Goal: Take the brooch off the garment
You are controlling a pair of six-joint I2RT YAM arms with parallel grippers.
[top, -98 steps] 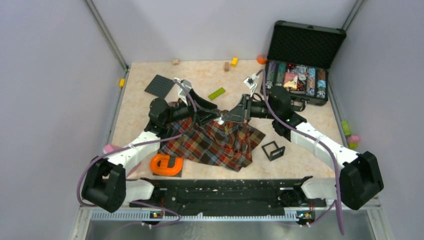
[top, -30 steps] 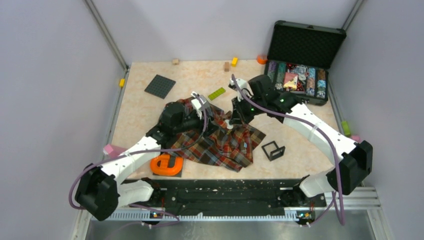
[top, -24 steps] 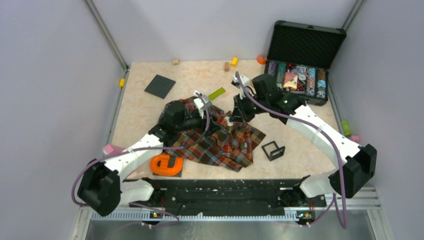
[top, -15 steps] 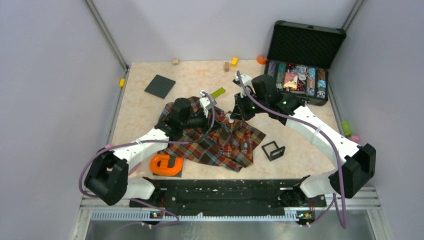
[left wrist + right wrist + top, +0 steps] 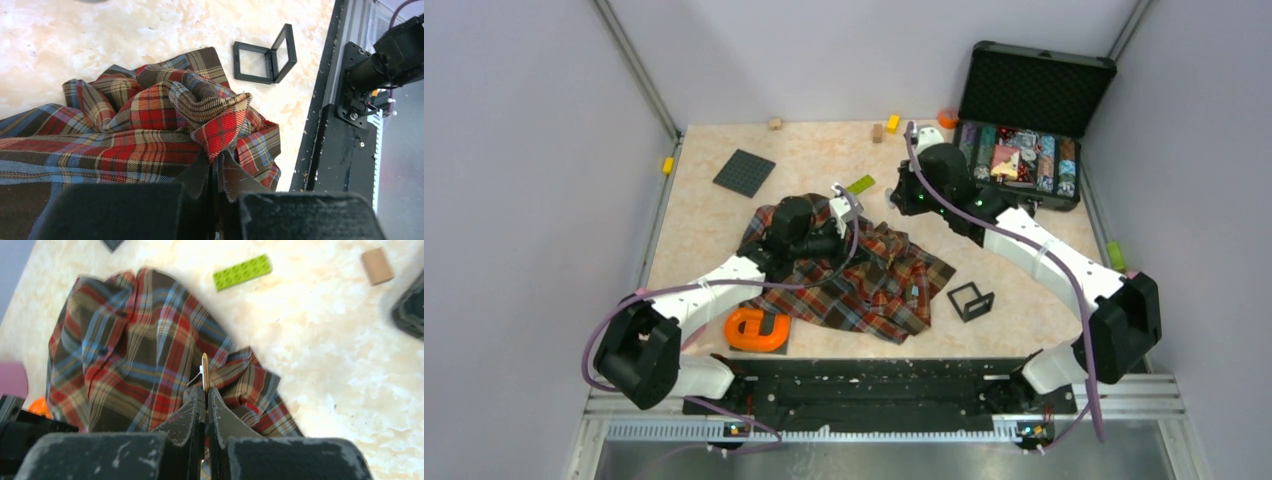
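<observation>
Over the last second the right arm has drawn back from the cloth toward the far side of the worktop (image 5: 714,230), and the left pincer has gone from well open to clamped.

The brooch (image 5: 205,371) shows only edge-on, as a thin pale-gold sliver with a small white bit at its left. It stands upright out of the tips of the right pincer (image 5: 205,390), whose fingers are pressed together on its lower edge. The shirt (image 5: 140,340) lies spread and slightly blurred behind it.

The left pincer (image 5: 216,159) is squeezed tight on a raised, pointed fold of the plaid cloth, which bunches up just ahead of its tips.

Only the right wrist view shows the brooch; in the top view it is too small to pick out. That wrist view also takes in a green brick (image 5: 242,271) just past the shirt's far edge and a wooden block (image 5: 376,265) farther right. The left wrist view alone shows the grip on the fold, with a black frame (image 5: 265,57) open on the bare worktop near the shirt's edge.
</observation>
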